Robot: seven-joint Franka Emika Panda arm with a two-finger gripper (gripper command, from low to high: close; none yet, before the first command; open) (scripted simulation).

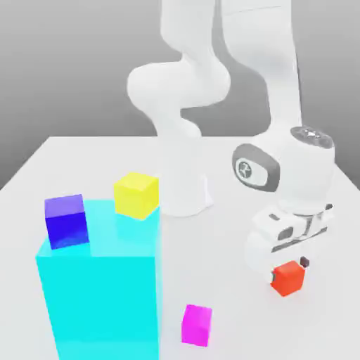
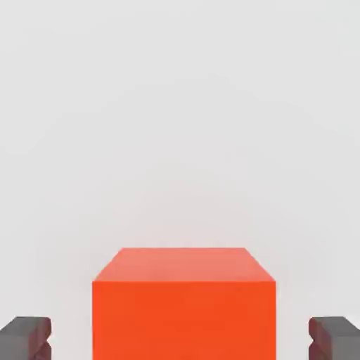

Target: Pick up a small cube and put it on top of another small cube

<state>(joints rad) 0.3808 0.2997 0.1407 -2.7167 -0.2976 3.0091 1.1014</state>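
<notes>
White table (image 1: 84,158), grey backdrop (image 1: 70,63)

- Small cube (image 1: 287,277): plain red-orange.
- Another small cube (image 1: 66,221): dark blue-purple.
- Big block (image 1: 98,288): cyan.
- Remaining cubes: yellow cube (image 1: 136,195), magenta cube (image 1: 196,325).
- Worktop (image 1: 84,162): white.
- Arm (image 1: 281,63): white.

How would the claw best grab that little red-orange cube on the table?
From straight above, pinching two opposite flat side faces of the red-orange cube. It sits flat and square on the table, so its parallel sides suit a two-finger pinch. In the hand view the claw already straddles it, fingers apart from its sides.
</notes>
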